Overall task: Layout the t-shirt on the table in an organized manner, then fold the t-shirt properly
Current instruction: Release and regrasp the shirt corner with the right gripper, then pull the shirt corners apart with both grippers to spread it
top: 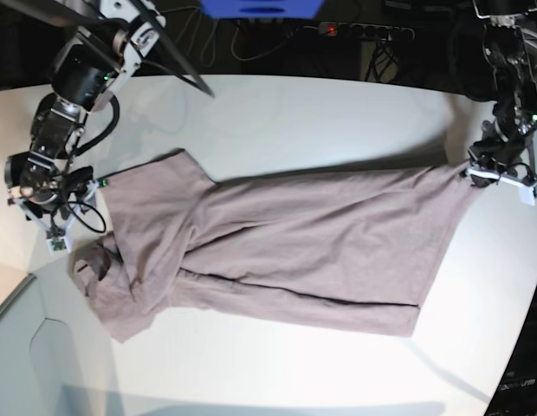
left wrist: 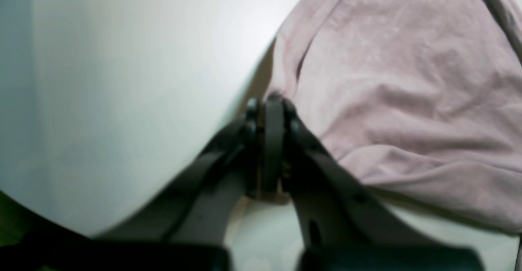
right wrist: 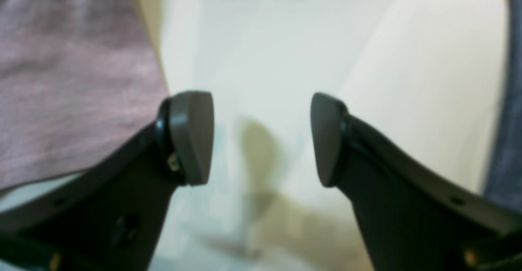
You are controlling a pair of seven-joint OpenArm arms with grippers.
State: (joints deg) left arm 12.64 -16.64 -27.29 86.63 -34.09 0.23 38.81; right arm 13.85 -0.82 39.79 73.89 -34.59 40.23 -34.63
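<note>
Though no writing readable, left tool [left wrist: 272, 99] pinched on t-shirt [top: 294, 251] corner, right tool [right wrist: 261, 138] agape, empty.

T-shirt [top: 286, 238] lies spread across the middle of the table [top: 277, 113], long axis running left to right in the base view. Collar [top: 93, 264] end at that view's left, hem end at its right. One sleeve points toward the far side of the table, the near-left part is bunched and folded over itself. Right gripper [top: 56, 204] sits just beside the shirt's left edge. Left gripper [top: 483, 169] is at the shirt's far right corner, touching the cloth.
</note>
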